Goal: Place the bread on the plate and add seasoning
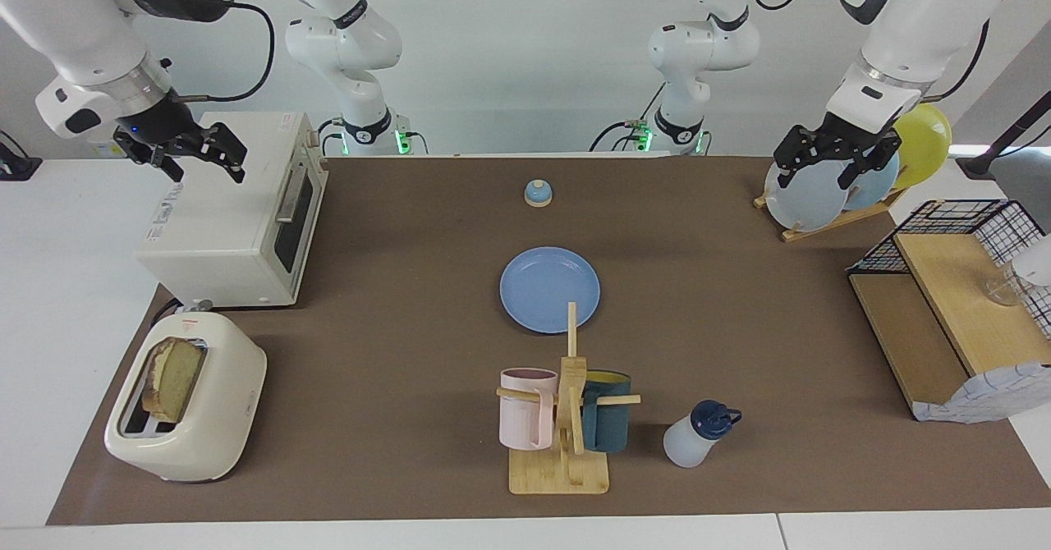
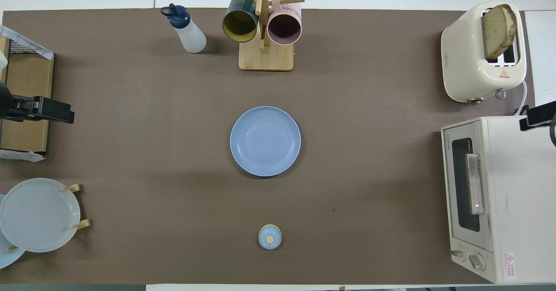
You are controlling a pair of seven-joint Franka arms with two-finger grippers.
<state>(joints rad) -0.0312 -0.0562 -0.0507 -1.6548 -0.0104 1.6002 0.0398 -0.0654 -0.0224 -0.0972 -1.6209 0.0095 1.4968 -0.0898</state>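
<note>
Both hands hang released — right hand (image 1: 190, 156) over the oven, left hand (image 1: 828, 160) over the wooden shelf's edge. Bread (image 1: 173, 378) sits in the toaster (image 1: 187, 406); a skewed pull could jam it — plate (image 1: 549, 289) waits mid-counter.

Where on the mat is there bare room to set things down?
Bare mat lies between the plate and toaster oven, between plate and plate rack, and between plate and bell. Crowded: mug tree beside the seasoning.
</note>
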